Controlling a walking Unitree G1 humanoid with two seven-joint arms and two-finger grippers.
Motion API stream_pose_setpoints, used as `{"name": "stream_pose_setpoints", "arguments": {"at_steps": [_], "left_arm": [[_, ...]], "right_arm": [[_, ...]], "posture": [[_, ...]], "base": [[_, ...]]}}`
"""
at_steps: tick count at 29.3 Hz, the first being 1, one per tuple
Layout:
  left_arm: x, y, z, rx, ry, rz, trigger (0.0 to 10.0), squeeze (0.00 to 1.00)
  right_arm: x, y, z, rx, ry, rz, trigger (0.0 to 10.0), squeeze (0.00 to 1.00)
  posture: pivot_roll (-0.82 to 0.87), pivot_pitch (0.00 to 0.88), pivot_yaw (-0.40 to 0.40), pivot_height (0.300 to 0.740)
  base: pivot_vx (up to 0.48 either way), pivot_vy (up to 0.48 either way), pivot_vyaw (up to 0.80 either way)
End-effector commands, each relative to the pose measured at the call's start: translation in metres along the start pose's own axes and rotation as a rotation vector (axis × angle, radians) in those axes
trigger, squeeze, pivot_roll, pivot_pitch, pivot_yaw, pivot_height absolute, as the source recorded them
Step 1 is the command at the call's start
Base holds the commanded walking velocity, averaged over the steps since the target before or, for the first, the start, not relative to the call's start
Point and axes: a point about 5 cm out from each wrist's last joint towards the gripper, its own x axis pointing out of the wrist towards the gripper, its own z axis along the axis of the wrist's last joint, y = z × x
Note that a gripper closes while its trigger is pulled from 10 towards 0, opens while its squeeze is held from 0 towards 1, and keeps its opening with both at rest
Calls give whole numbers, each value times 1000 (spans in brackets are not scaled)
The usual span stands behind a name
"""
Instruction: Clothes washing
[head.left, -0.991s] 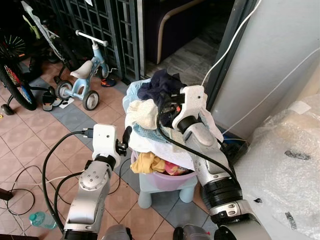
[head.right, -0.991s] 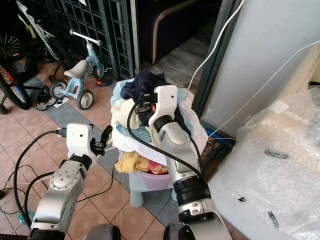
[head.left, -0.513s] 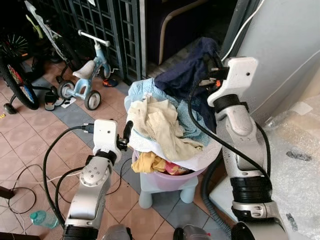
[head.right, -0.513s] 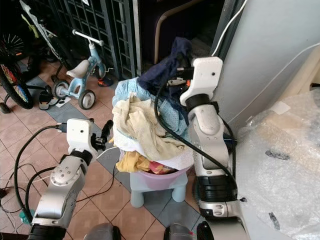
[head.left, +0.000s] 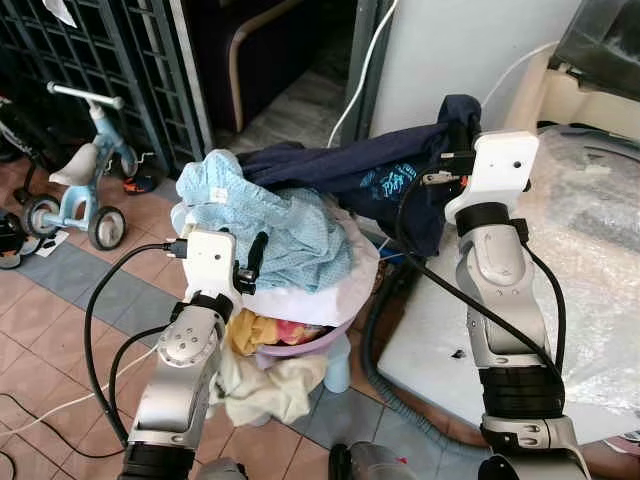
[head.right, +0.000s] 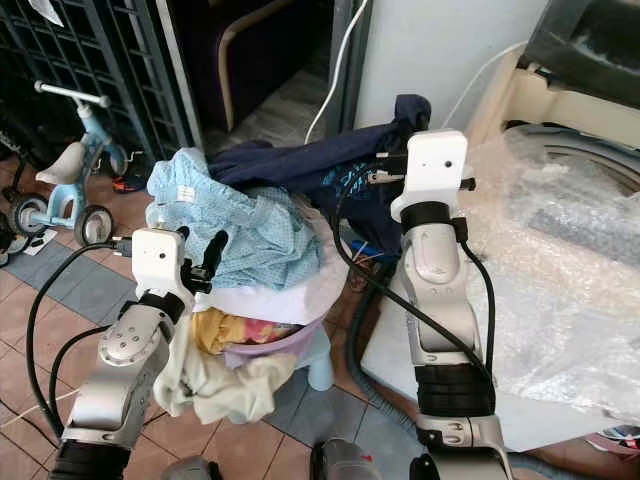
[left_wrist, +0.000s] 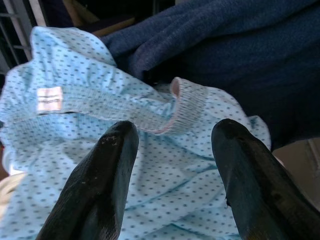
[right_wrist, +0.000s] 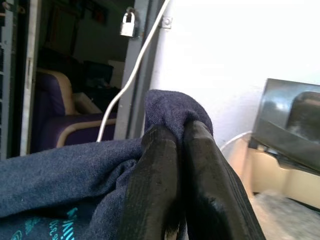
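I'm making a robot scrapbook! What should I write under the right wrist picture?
The right tool pinches a dark blue shirt, lifted beside a white wall.

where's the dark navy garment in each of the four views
Left eye view: navy garment stretches from the laundry heap to the right gripper, upper middle.
Right eye view: same span, upper middle.
Left wrist view: dark blue cloth beyond the blue dotted garment.
Right wrist view: a fold pinched between the fingers.
Shared landmark: the white cable.
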Motion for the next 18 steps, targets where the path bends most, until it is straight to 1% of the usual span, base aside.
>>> {"name": "stream_pose_setpoints", "arguments": {"at_steps": [1, 4, 8, 9, 11, 13, 14, 17, 18], "left_arm": [[0, -5, -2, -4, 8, -10, 10000, 0], [-1, -4, -2, -7, 10, -4, 10000, 0], [-3, -4, -4, -7, 14, -6, 10000, 0], [-2, -3, -4, -8, 13, -7, 10000, 0], [-1, -3, -3, -9, 12, -6, 10000, 0], [0, -4, -3, -10, 11, -7, 10000, 0], [0, -4, -3, -11, 11, -8, 10000, 0], [1, -4, -3, -11, 11, -9, 10000, 0], [1, -4, -3, -11, 11, -9, 10000, 0]], "right_arm": [[1, -5, 4, 0, -20, -23, 10000, 0], [0, -4, 4, -1, -22, -21, 10000, 0], [2, -6, 13, -63, -75, -30, 10000, 0], [5, -9, 20, -100, -111, -43, 10000, 0], [9, -13, 26, -128, -141, -58, 10000, 0], [15, -21, 32, -167, -167, -90, 10000, 0], [19, -29, 35, -182, -174, -122, 10000, 0], [22, -35, 36, -202, -176, -134, 10000, 0], [24, -41, 37, -217, -179, -154, 10000, 0]], "posture": [[-36, 25, 6, 740], [-37, 29, 5, 740], [-40, 27, 4, 740], [-41, 27, 5, 740], [-41, 27, 5, 740], [-46, 26, 5, 740], [-47, 26, 5, 740], [-47, 25, 5, 740], [-47, 24, 6, 740]], "base": [[0, 0, -800], [0, 0, -800], [0, 0, -800], [0, 0, -800], [0, 0, -800], [0, 0, -800], [0, 0, -800], [0, 0, -800], [0, 0, -800]]}}
